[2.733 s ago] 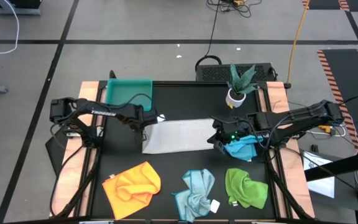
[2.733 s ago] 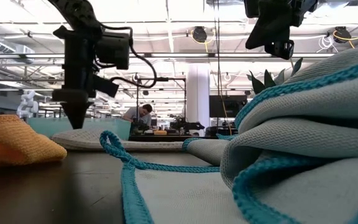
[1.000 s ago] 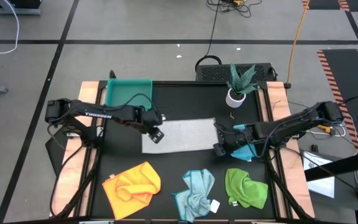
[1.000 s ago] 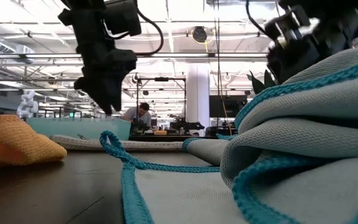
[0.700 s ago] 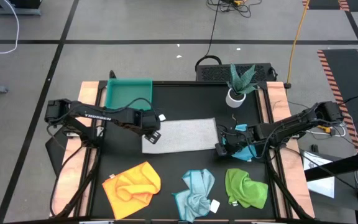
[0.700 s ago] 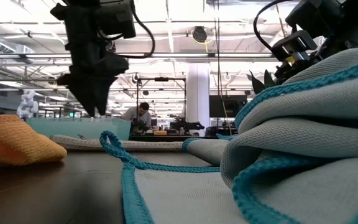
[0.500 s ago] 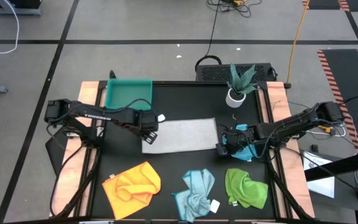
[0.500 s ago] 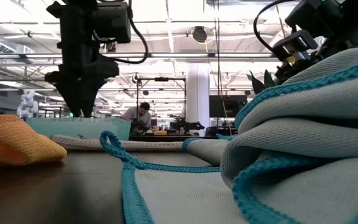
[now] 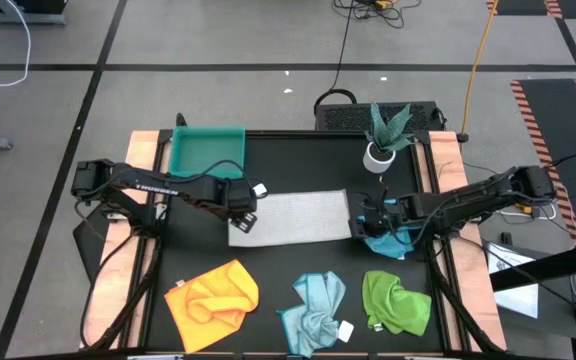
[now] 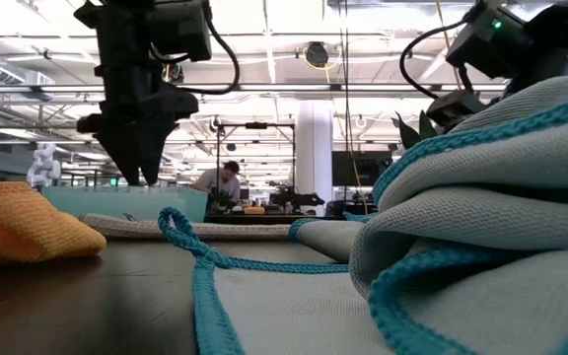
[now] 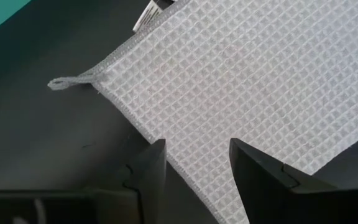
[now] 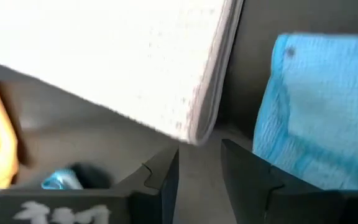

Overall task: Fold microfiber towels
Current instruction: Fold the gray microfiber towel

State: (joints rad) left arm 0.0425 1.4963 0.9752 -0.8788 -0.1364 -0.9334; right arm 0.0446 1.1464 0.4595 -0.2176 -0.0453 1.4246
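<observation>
Towels lie spread over the black counter (image 9: 288, 260). The white-grey towel (image 9: 293, 216) is laid out flat as a folded rectangle in the middle, its white tag (image 9: 260, 188) at the far left corner. Along the near edge sit three crumpled cloths: the yellow-orange towel (image 9: 213, 293) on the left, the pale blue towel (image 9: 315, 303) in the middle and the green towel (image 9: 395, 303) on the right. The bright blue towel (image 9: 388, 237) is bunched just beside the white-grey towel's right end.

The left tool (image 9: 241, 212) hangs above the white-grey towel's left edge. In the left wrist view its fingers (image 11: 148, 171) stand apart with bare waffle cloth showing between them, gripping nothing. The right tool (image 9: 365, 216) is low at the right edge of the white-grey towel, with the bright blue towel beside it. In the right wrist view its fingers (image 12: 244, 168) are narrowly parted and nothing is between them.

The teal tray (image 9: 206, 149) sits at the far left of the counter, and a potted plant (image 9: 382, 140) stands at the far right.
</observation>
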